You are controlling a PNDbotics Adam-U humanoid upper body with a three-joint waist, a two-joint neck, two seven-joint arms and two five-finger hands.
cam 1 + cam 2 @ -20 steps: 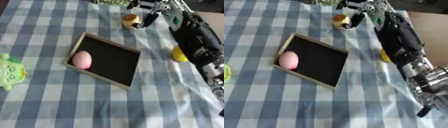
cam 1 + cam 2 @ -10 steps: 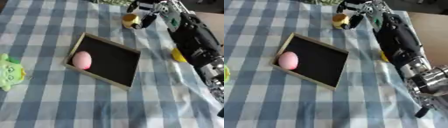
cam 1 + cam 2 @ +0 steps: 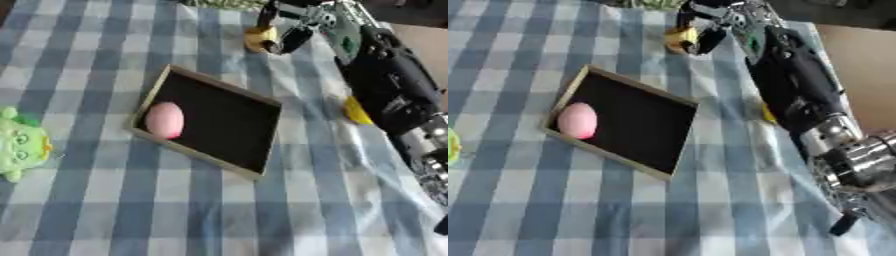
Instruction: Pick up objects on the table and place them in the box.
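Right hand [image 3: 293, 22] curls its fingers around a yellow object [image 3: 259, 38] near the desk's [image 3: 105, 210] far edge. Box [image 3: 262, 150] holds a pink ball [image 3: 164, 119].

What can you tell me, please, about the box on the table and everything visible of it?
The box is a shallow rectangular tray with a black floor and a thin, light wood-coloured rim. It lies flat and open on the blue-and-white checked tablecloth, turned askew to the checks. A pink round object rests inside against its left end; the remaining floor is bare. Neither hand touches it.
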